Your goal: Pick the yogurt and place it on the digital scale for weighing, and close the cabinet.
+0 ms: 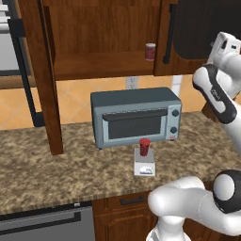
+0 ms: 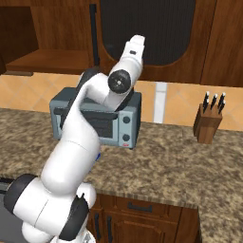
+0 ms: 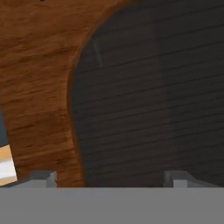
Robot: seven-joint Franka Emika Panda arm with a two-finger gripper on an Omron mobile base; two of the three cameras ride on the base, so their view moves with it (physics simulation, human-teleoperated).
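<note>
The yogurt [image 1: 144,147], a slim red cup, stands upright on the digital scale [image 1: 145,168], on the counter in front of the toaster oven. The cabinet [image 1: 101,42] above has its left door [image 1: 44,80] swung wide open, baring the shelf. My hand [image 2: 136,47] is raised high, close against the black panel [image 2: 152,28] of the cabinet's right door, far from the yogurt. In the hand view my gripper [image 3: 113,180] is open with nothing between its fingertips [image 3: 43,179], and it faces the door's black panel [image 3: 148,100] and wooden frame [image 3: 39,87].
A grey-blue toaster oven [image 1: 136,117] sits at the back of the granite counter [image 1: 56,164]. A red can [image 1: 150,52] stands on the cabinet shelf beside the right door's black handle [image 1: 168,33]. A knife block [image 2: 209,122] stands to the right. Drawers lie below the counter.
</note>
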